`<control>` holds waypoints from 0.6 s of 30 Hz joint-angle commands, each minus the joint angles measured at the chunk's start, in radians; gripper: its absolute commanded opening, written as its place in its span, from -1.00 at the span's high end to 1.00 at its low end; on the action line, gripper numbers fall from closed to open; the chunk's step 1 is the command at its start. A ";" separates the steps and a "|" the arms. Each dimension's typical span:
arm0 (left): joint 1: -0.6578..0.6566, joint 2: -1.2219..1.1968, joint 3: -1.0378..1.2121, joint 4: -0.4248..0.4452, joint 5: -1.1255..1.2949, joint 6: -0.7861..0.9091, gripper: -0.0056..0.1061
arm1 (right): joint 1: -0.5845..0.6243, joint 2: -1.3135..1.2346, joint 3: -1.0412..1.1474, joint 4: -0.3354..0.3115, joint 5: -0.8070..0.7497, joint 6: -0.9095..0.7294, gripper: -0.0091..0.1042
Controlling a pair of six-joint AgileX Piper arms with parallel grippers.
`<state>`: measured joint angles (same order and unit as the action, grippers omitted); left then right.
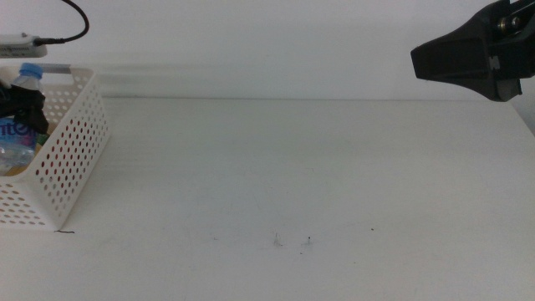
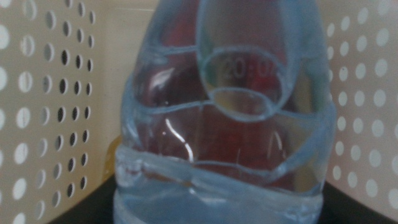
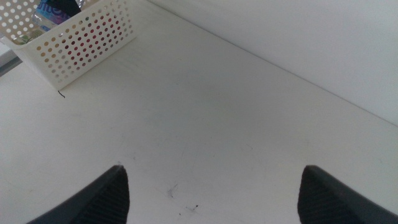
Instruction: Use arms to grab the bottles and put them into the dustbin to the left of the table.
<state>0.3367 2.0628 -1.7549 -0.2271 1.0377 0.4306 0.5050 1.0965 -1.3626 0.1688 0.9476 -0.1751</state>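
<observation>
one clear water bottle (image 1: 18, 125) stands in the dustbin (image 1: 71, 159) at the left edge of the desk (image 1: 284, 176), blue cap up and blue label facing out. the left end effector (image 1: 23, 104) is down inside the bin, right against the bottle. in the left wrist view the bottle (image 2: 224, 124) fills the picture, with perforated bin walls (image 2: 43, 118) on both sides; the jaws are opening, letting go of the bottle. a red shape shows through the clear plastic, possibly the can behind it, though this is not certain. no bottle remains on the bare desk surface.

the right end effector (image 1: 464, 57) hangs in the air at the upper right of the middle view, well apart from the bin. in the right wrist view its jaws are spread wide and hold nothing (image 3: 211, 193).

handling notes, as judgement: the bottle holds liquid, so it is moderately heavy. its ribbed wall is thin, smooth and yields under pressure; grip across the ribbed mid-body, not the tapered shoulder, where jaws may slide.
</observation>
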 commanded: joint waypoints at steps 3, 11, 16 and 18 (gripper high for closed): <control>-0.009 -0.021 -0.013 0.002 -0.011 0.014 -0.75 | -0.008 -0.004 -0.008 -0.001 -0.005 -0.004 -0.70; -0.015 -0.123 -0.013 0.002 0.027 -0.043 -0.78 | -0.008 -0.004 -0.008 -0.001 -0.005 -0.004 -0.70; -0.069 -0.216 -0.009 0.025 0.034 -0.051 -0.78 | -0.008 -0.004 -0.008 -0.001 -0.005 -0.004 -0.70; -0.096 -0.268 0.012 0.035 0.036 -0.069 -0.78 | -0.008 -0.004 -0.008 -0.001 -0.005 -0.004 -0.70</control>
<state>0.2622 1.8393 -1.7511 -0.1997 1.0667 0.3820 0.5050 1.0965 -1.3626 0.1707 0.9476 -0.1751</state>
